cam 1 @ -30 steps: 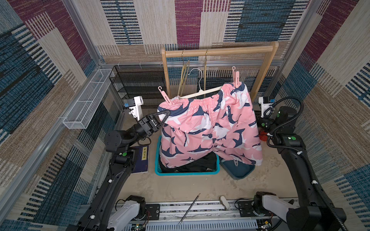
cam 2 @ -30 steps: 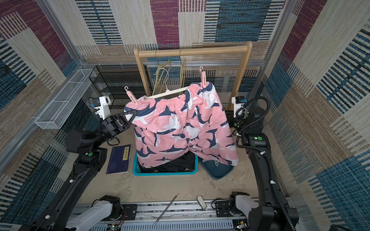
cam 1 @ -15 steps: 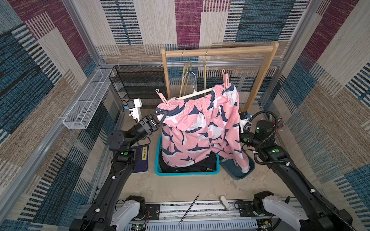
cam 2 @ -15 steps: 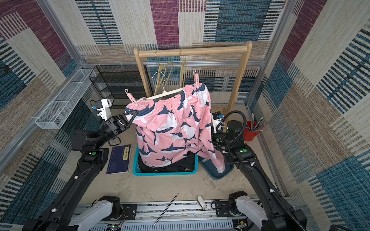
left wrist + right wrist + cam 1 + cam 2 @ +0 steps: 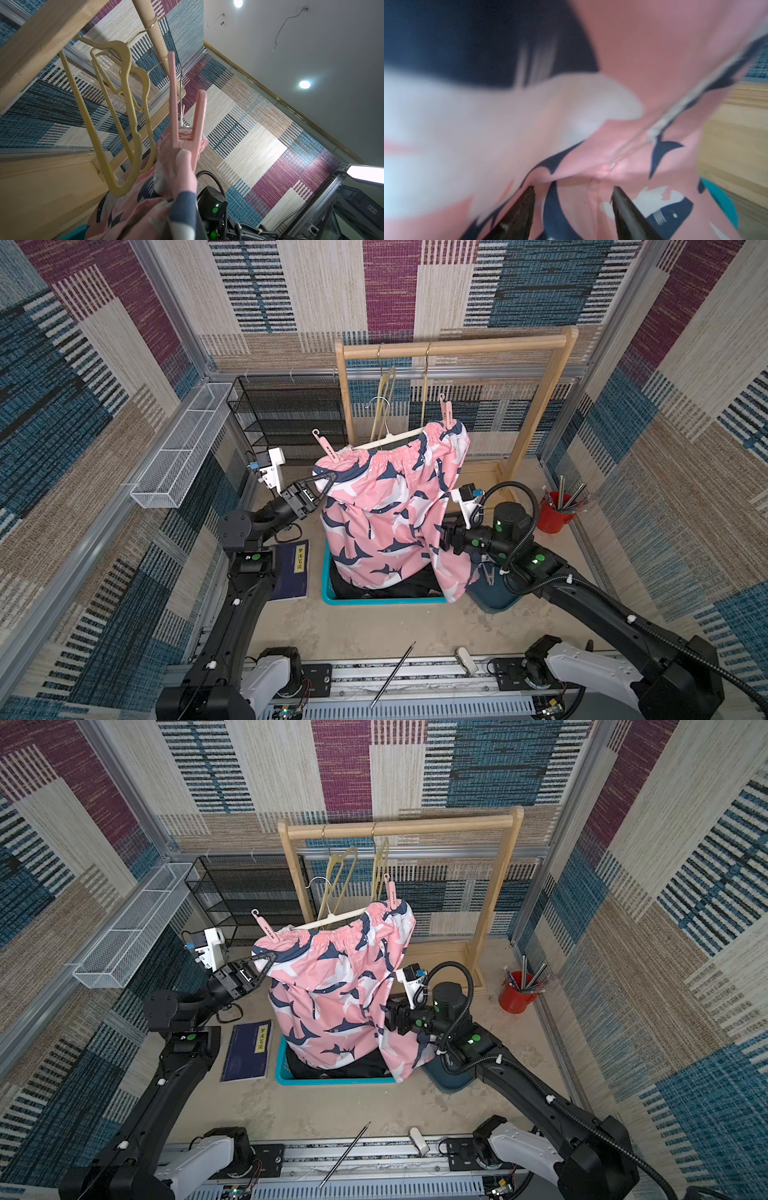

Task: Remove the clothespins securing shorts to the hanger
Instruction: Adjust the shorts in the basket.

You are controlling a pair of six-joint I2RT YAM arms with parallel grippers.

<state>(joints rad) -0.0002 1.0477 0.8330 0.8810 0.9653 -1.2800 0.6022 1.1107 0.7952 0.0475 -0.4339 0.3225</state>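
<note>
While parted against shorts (image 5: 382, 510), right fingers (image 5: 625, 209); left fingers (image 5: 330, 477) clenched on shorts under clothespin (image 5: 325, 445).

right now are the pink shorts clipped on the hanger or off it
Clipped on: the pink shorts have their waistband pinched to the white hanger by one clothespin and a second clothespin.

Pink shorts (image 5: 386, 510), apparently navy-white shark print

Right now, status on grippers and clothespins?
Left gripper shut on pink shark-print fabric shorts. Right gripper open, against same fabric. Two pink plastic clothespins both clipped on.
</note>
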